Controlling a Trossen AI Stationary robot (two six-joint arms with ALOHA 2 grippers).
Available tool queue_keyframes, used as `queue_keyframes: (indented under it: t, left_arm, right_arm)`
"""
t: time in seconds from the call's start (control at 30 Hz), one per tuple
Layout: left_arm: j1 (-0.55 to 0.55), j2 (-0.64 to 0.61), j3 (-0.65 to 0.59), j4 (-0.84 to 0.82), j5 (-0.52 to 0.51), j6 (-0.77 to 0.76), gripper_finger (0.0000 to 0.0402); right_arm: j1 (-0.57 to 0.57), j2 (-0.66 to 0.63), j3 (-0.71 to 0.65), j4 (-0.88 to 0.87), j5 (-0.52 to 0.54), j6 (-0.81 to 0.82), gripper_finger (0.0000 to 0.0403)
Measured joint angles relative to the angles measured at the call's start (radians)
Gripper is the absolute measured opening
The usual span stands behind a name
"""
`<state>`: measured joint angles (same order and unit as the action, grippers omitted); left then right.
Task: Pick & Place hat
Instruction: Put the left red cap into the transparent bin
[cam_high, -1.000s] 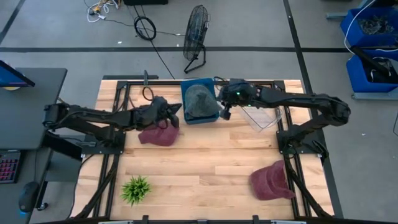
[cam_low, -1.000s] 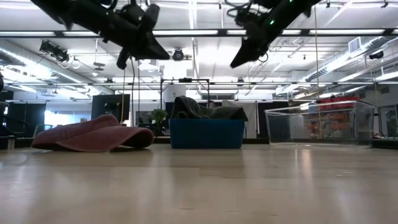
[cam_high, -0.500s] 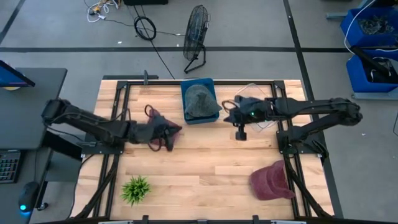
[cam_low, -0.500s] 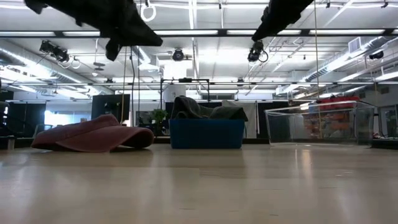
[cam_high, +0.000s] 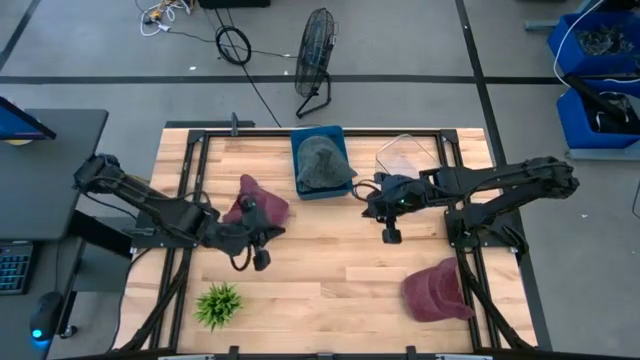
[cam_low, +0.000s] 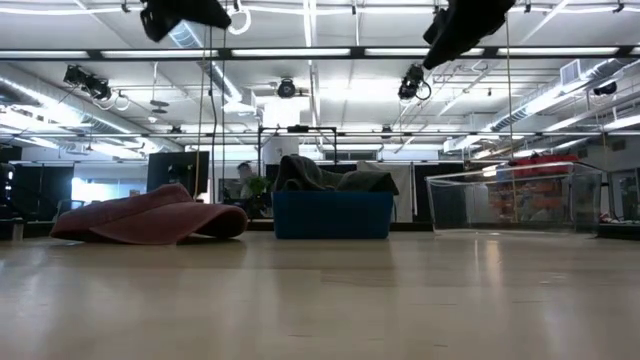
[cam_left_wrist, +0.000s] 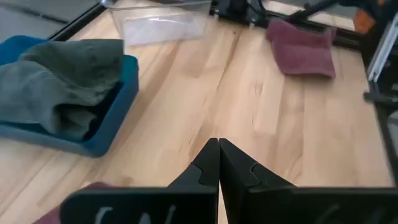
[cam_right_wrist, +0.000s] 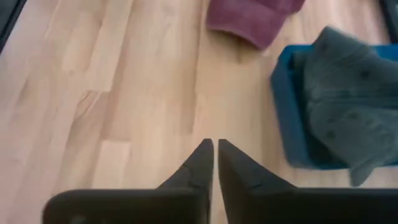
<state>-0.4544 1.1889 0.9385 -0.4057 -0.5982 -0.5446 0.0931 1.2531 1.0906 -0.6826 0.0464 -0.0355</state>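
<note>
Hat (cam_high: 260, 203) beside left gripper (cam_high: 258, 257), untouched

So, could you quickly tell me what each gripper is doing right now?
Left gripper: shut, holding nothing.
Right gripper: opening, holding nothing.

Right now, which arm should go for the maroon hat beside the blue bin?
Left. The left gripper, shut and empty, hovers just in front of that maroon hat; the right gripper is across the table, beyond the blue bin.
</note>
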Motion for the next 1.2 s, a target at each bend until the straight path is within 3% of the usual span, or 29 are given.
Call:
queue_keyframes:
  t: [0.2,0.37,0.57,0.77,1.03,1.2]
  left_arm:
    - [0.001,0.035,0.194,-0.343,0.054,-0.149,0.0011]
    - [0.044,0.042,0.213,-0.504,0.054,-0.294,0.0061]
    - [0.149,0.042,0.097,-0.511,0.051,-0.522,0.0129]
    - [0.27,0.042,-0.079,-0.487,0.043,-0.738,0.0155]
    - [0.344,0.042,-0.274,-0.212,0.052,-0.749,0.015]
    - [0.373,0.042,-0.334,-0.143,0.052,-0.753,0.0149]
  right_arm:
    - [0.047,0.007,0.0,-0.032,-0.003,0.014,0.0091]
    - [0.111,0.007,0.0,-0.079,-0.003,0.133,0.0143]
    - [0.194,0.007,0.0,-0.186,-0.003,0.248,0.0162]
    - [0.23,0.007,0.0,-0.213,-0.003,0.335,0.0156]
    - [0.232,0.006,0.0,-0.212,0.01,0.331,0.0153]
    - [0.231,0.006,0.0,-0.212,0.024,0.314,0.0153]
